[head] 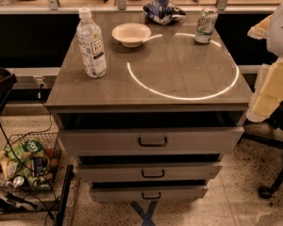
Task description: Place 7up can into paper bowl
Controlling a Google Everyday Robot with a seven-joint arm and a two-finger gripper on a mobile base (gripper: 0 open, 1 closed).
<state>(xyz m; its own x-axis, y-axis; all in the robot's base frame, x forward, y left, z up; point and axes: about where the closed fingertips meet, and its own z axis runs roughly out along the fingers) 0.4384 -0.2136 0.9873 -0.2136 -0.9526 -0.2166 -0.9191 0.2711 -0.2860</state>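
Observation:
The 7up can, green and white with a silver top, stands upright at the far right of the cabinet top. The paper bowl, shallow and cream-white, sits at the far middle, well to the left of the can, and is empty. My gripper is in view. Its pale open fingers show at the right edge, beside the cabinet and off its top.
A clear water bottle with a white cap stands at the left of the top. A blue and white snack bag lies at the far edge between bowl and can. A wire basket sits on the floor at left, and a chair base at right.

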